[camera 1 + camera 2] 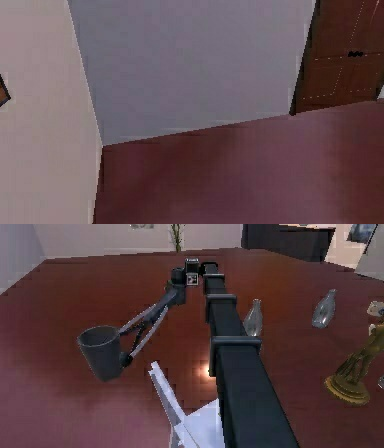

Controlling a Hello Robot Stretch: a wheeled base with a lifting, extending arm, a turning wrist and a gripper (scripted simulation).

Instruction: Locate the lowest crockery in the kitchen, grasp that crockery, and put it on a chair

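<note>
A dark grey cup (100, 350) hangs at the far end of my gripper (125, 344) at the arm side view's left, clear of the red-brown tabletop (60, 294) below it. The gripper holds the cup. Its two thin fingers (150, 316) slant down and leftward from the dark body beside the white marked squares (190, 281). The dark square arm (235, 344) runs up from the bottom edge to that wrist.
Two clear glass bottles (254, 316) (325, 309) and a golden statuette (352, 374) stand right of the arm. A white angular object (175, 414) lies near the bottom edge. Dark furniture (285, 236) stands far out. In the forward view, pale walls (190, 60) meet a dark wooden door (345, 50).
</note>
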